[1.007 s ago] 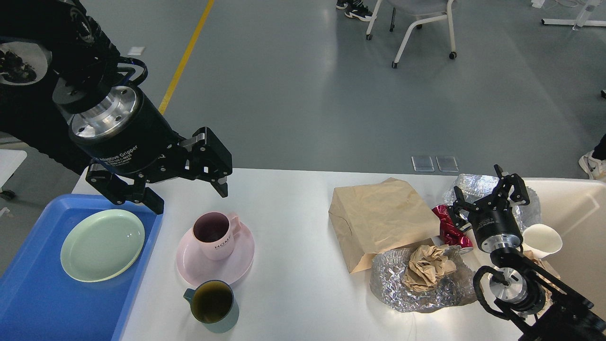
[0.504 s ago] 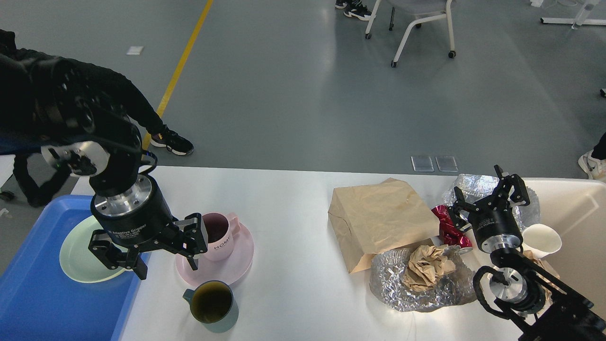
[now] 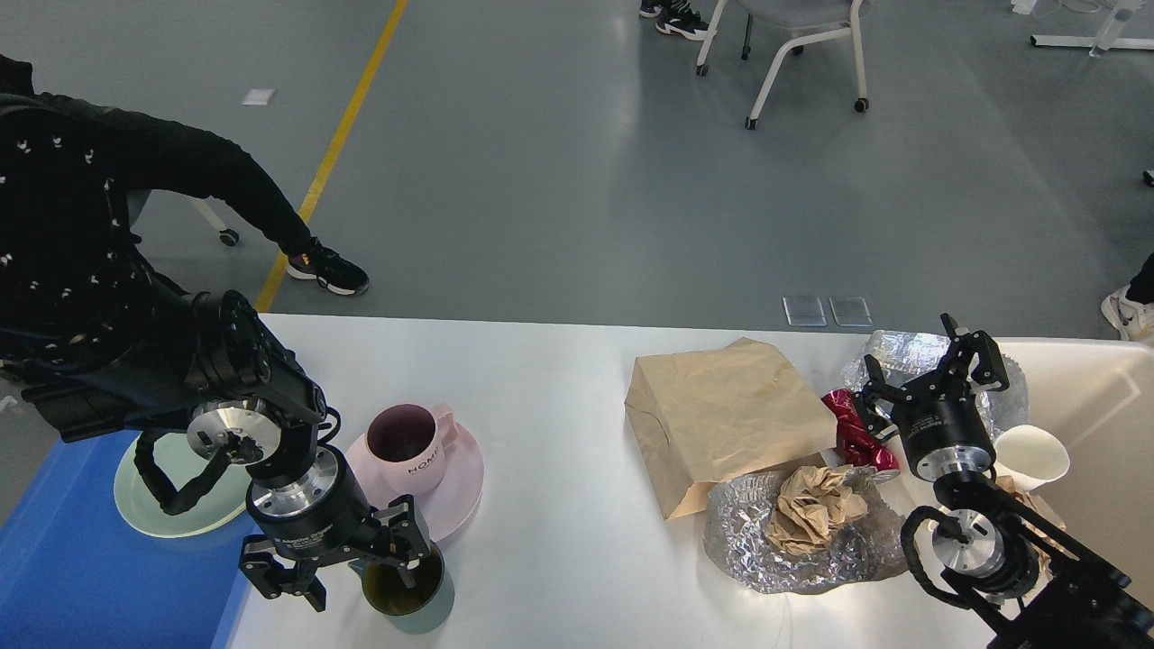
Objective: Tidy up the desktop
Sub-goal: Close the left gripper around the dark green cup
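Note:
The white desktop (image 3: 550, 379) holds dishes on the left and rubbish on the right. A teal mug (image 3: 416, 590) stands at the front, next to a pink mug (image 3: 407, 443) on a pink saucer (image 3: 455, 500). My left gripper (image 3: 353, 570) is open and low over the teal mug's left side, with one finger over its rim and the other outside it. My right gripper (image 3: 926, 365) is open and empty, above a crushed red can (image 3: 852, 431) and crumpled foil (image 3: 902, 350).
A blue tray (image 3: 81, 577) at the left holds a green plate (image 3: 135, 491). A brown paper bag (image 3: 726, 415), foil with crumpled paper (image 3: 811, 514), a white paper cup (image 3: 1032, 455) and a beige bin (image 3: 1095, 397) lie on the right. A person in black (image 3: 72, 225) sits at the left.
My left arm has come down and toward me, from above the tray's far corner to the teal mug, with the gripper still open. The right arm has not moved.

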`<control>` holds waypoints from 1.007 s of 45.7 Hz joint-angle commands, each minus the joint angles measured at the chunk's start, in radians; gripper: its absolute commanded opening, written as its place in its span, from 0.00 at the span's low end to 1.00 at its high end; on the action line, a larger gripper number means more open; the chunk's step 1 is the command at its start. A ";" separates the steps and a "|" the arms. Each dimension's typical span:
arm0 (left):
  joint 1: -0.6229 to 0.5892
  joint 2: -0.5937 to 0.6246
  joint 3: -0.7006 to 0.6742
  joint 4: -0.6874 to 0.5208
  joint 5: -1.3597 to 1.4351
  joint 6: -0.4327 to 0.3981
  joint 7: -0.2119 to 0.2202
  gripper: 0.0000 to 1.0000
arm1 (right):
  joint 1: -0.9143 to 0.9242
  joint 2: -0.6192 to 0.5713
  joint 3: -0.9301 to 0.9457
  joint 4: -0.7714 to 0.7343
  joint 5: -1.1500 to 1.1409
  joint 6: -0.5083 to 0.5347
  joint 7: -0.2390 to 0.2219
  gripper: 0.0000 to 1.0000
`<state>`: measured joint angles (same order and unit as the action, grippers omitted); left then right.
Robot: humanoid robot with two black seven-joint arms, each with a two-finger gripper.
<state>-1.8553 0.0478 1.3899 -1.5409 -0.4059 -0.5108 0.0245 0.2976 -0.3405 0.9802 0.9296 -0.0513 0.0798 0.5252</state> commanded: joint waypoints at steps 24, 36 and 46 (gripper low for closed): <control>0.175 -0.036 -0.003 0.096 0.001 0.187 0.005 0.83 | 0.000 0.000 0.000 0.000 0.001 0.000 -0.001 1.00; 0.245 -0.052 -0.005 0.163 0.006 0.199 0.003 0.77 | 0.000 0.000 0.000 0.000 0.001 0.000 -0.001 1.00; 0.245 -0.051 -0.005 0.163 0.004 0.199 0.006 0.49 | 0.000 0.000 0.000 0.000 -0.001 0.000 0.001 1.00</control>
<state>-1.6107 -0.0043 1.3852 -1.3774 -0.4007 -0.3115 0.0292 0.2976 -0.3405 0.9802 0.9296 -0.0513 0.0798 0.5255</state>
